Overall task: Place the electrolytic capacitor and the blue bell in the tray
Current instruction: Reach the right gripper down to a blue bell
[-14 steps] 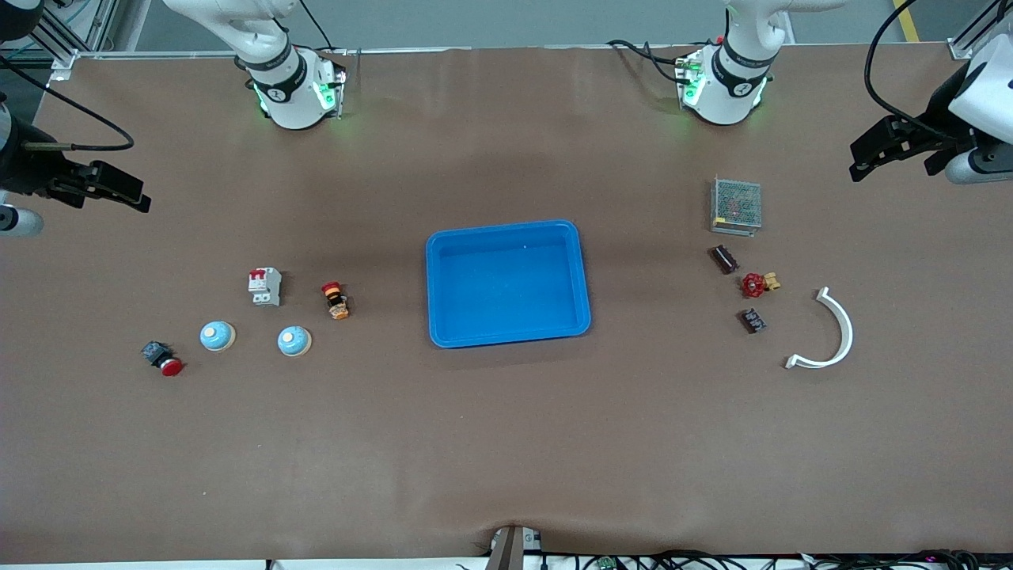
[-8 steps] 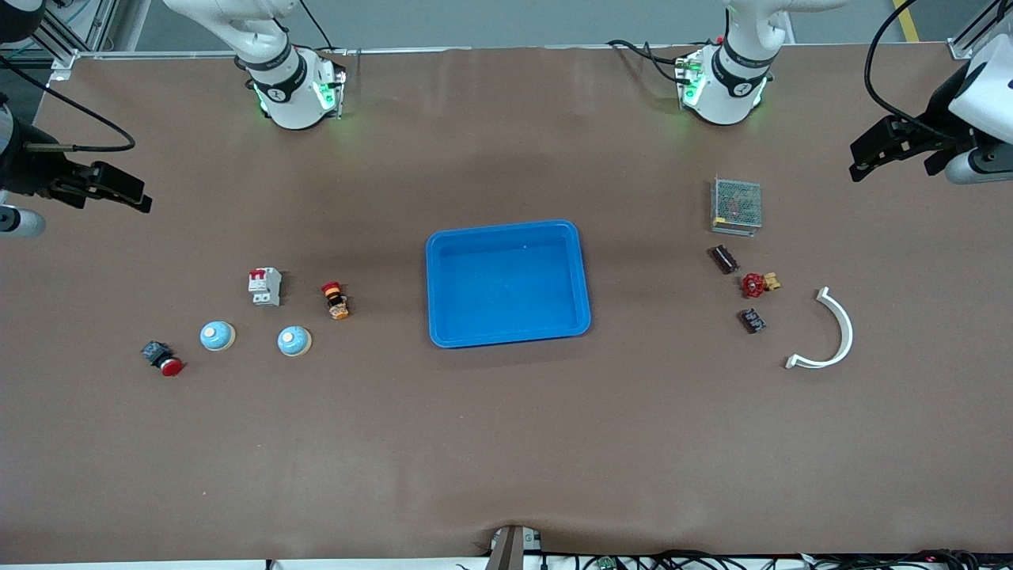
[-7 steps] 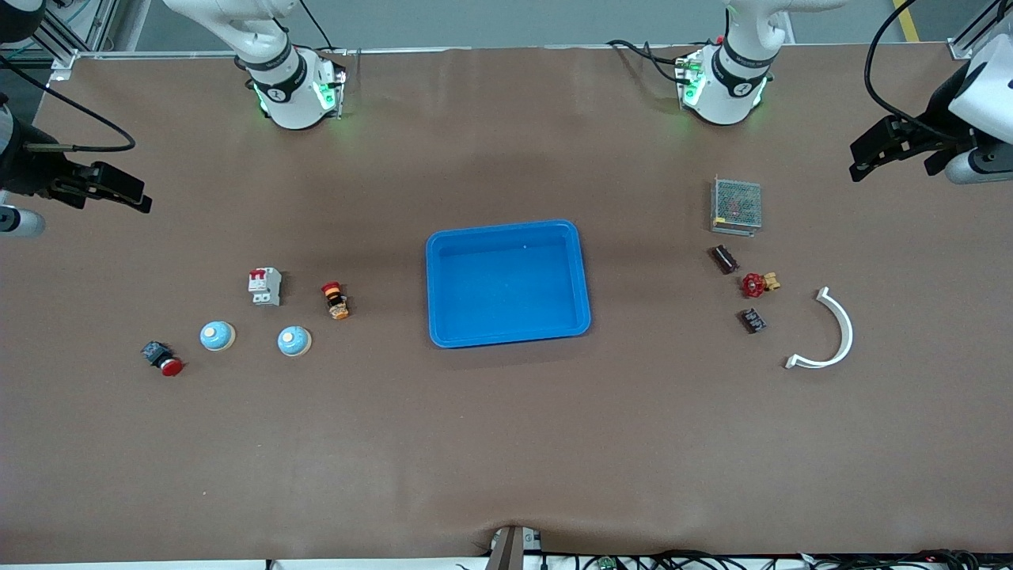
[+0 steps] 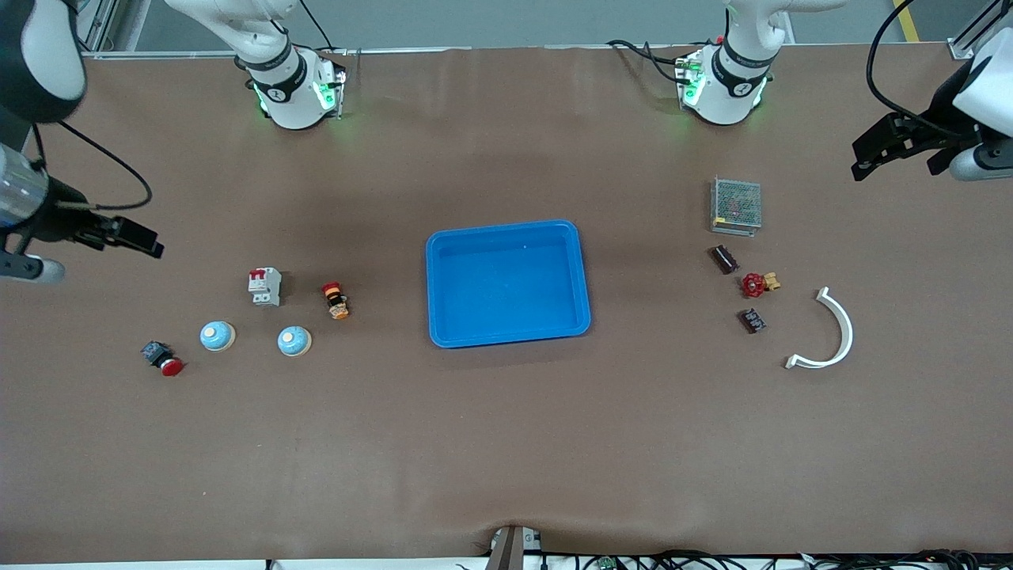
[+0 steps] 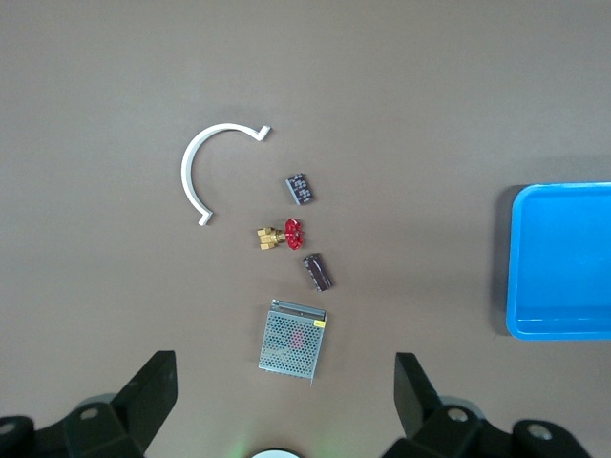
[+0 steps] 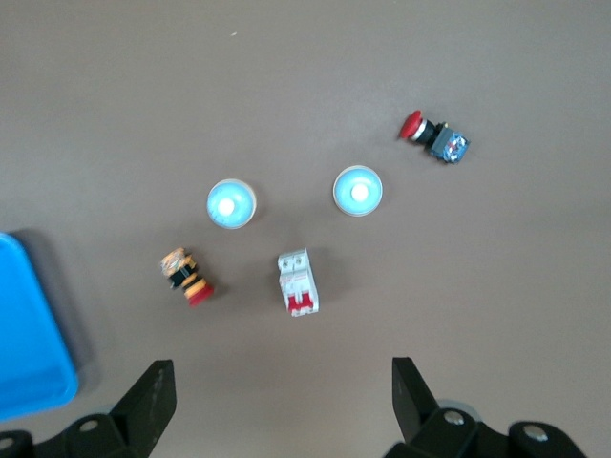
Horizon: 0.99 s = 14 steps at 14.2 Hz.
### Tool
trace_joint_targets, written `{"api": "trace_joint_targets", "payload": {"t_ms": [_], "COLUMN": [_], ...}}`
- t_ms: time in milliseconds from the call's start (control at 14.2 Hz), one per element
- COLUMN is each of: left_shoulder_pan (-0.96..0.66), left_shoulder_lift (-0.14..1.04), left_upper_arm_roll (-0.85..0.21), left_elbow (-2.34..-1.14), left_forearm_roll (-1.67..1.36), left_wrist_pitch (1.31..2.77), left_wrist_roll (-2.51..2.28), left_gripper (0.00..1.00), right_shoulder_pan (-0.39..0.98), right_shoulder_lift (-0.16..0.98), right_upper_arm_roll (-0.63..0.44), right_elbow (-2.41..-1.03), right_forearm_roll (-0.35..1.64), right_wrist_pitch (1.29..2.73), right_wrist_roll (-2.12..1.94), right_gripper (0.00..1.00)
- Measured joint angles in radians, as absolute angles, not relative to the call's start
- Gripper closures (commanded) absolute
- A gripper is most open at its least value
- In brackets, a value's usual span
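Front view: tray [image 4: 508,229] sits empty mid-surface; left claw [image 5: 286,396] and right claw [image 6: 277,391] hover wide toward their own ends, holding nothing.

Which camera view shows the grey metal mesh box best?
The left wrist view shows the grey metal mesh box best: it appears large from above, with its mesh top readable, near the dark capacitor. The front view shows it smaller, toward the left arm's end. The right wrist view does not show it.
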<state>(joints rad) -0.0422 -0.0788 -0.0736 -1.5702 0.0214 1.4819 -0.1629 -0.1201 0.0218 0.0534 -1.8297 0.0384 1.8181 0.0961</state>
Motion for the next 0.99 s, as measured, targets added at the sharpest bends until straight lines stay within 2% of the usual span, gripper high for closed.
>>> {"api": "trace_joint_targets", "payload": {"t_ms": [282, 988], "left_shoulder_pan": [-0.048, -0.045], "left_shoulder_lift": [-0.056, -0.045], "left_upper_arm_roll": [-0.081, -0.102], "left_elbow": [-1.571, -1.606], "left_forearm_roll": [0.021, 0.021], "left_wrist_pitch": [1.481, 1.481], "left_wrist_roll": [-0.163, -0.198], "left_gripper": [0.0, 0.0], "right_shoulder_pan": [-0.102, -0.002], "right_shoulder_lift": [0.063, 0.387], "right_upper_arm_roll": [0.061, 0.066], "right_elbow": [-1.963, -1.953], "right_forearm_roll": [0.039, 0.038], "right_wrist_pitch": [2.033, 2.408], "right_wrist_roll": [0.099, 0.171], "right_gripper": [0.0, 0.0]}}
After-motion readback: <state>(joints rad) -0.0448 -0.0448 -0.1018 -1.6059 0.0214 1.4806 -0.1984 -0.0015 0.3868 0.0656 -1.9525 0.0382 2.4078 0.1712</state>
